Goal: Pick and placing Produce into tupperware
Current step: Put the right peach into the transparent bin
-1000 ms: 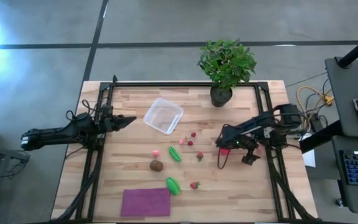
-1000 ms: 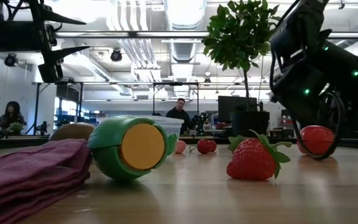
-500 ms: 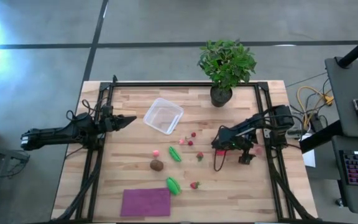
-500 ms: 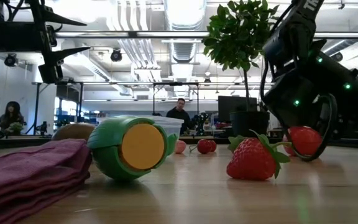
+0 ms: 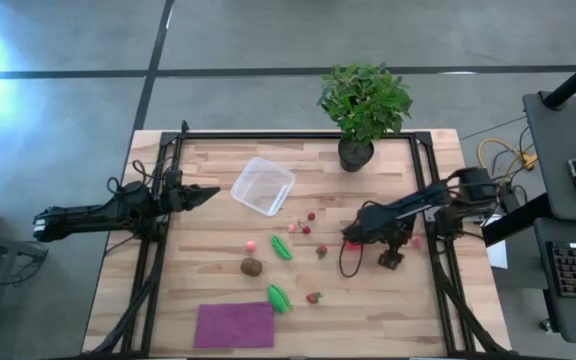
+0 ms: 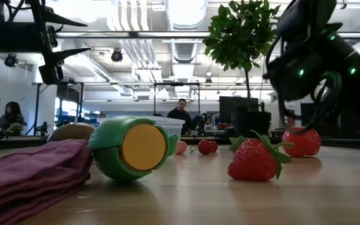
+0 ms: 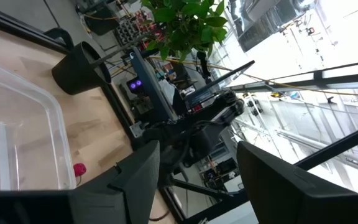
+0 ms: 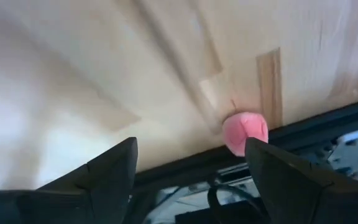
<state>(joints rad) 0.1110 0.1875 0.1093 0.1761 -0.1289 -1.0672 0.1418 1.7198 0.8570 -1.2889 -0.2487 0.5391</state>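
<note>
From above, the right gripper (image 5: 352, 238) sat low over the table (image 5: 208, 270), right on top of a red ball (image 5: 351, 243), so only a bit of red showed. Two green pieces (image 5: 281, 246) lay in the middle, well apart from each other. One brown oval (image 5: 251, 266) lay near them, with a few tiny red and pink bits around. The clear tub (image 5: 263, 186) stood alone near the back of the table, to the left of the plant (image 5: 364, 100). One purple cloth (image 5: 234, 324) lay at the front edge. The left gripper (image 5: 206, 190) waited at the left side, near the tub.

From table height, the red ball (image 6: 300, 141) rested on the wood under the dark right arm, partly behind a cable. The tub was mostly hidden behind one green piece (image 6: 130, 148).

In the left wrist view, the two fingers (image 7: 129, 180) stood apart with nothing between them, and only part of the tub (image 7: 23, 137) showed.

In the right wrist view, the fingers (image 8: 110, 171) were wide apart and held nothing. One pink bit (image 8: 246, 130) lay by the table's edge.
</note>
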